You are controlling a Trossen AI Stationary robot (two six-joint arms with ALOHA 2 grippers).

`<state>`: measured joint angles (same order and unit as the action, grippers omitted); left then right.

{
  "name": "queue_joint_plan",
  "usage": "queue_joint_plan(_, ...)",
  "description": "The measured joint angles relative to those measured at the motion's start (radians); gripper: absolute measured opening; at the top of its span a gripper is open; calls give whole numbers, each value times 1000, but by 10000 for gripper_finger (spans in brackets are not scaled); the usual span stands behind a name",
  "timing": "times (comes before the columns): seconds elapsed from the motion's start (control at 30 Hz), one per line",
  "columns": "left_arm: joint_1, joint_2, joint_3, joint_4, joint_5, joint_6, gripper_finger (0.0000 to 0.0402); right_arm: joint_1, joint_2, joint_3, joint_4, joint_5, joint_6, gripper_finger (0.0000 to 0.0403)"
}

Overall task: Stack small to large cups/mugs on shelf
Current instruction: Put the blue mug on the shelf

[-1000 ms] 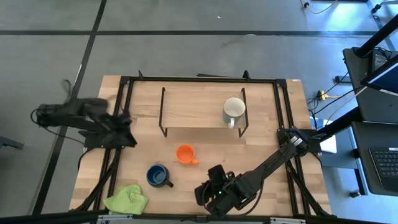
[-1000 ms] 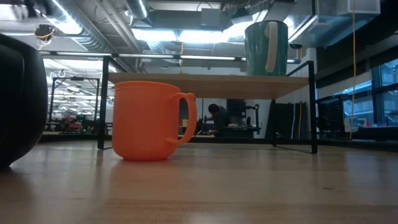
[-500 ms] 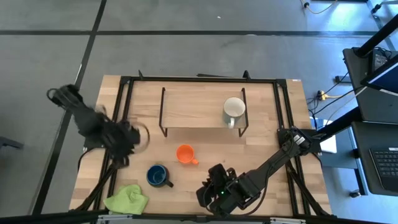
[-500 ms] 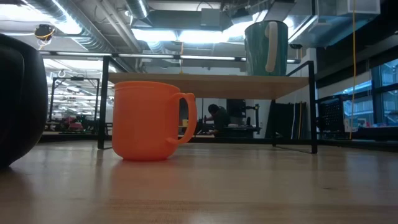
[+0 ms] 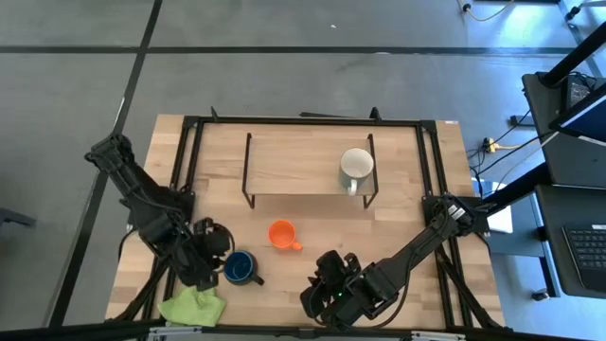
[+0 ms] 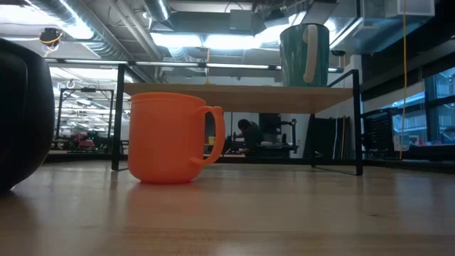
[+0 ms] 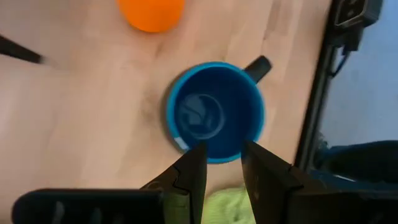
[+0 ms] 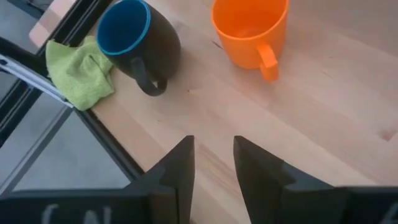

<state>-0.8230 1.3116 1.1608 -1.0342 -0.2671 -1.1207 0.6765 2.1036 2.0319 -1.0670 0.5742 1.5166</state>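
The dark blue mug (image 5: 239, 267) stands upright on the table near its front left, handle toward the right. My left gripper (image 7: 224, 163) hovers open above the mug's near-left rim, pointing steeply down, touching nothing. The small orange mug (image 5: 281, 234) stands upright mid-table. The teal-green mug (image 5: 356, 168) stands on the right end of the shelf (image 5: 294, 161). My right gripper (image 8: 213, 158) hangs open over bare table at the front, right of the blue mug (image 8: 137, 40), with nothing between its fingers.
A lime-green cloth (image 5: 194, 305) lies crumpled at the front left corner, just beside the blue mug. A black metal frame (image 5: 189, 123) runs around the tabletop. The shelf's left and middle parts are bare wood. A person sits far off behind the table (image 6: 250, 134).
My left arm has swung from the table's far left side toward the near edge, coming over the blue mug, and its gripper has tipped downward. The mugs and the cloth have stayed where they were.
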Motion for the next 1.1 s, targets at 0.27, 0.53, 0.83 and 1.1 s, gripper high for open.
queue_joint_plan(0.27,124,129,110,-21,168,299,94,2,-9,0,0,0,-10,113)
queue_joint_plan(0.53,246,239,163,-207,215,604,94,8,-9,0,0,0,-6,113)
queue_joint_plan(0.83,250,239,166,-85,243,679,94,15,-9,0,-6,8,-3,113)
queue_joint_plan(1.1,267,241,103,-88,245,706,94,15,-8,0,-11,12,-3,113)
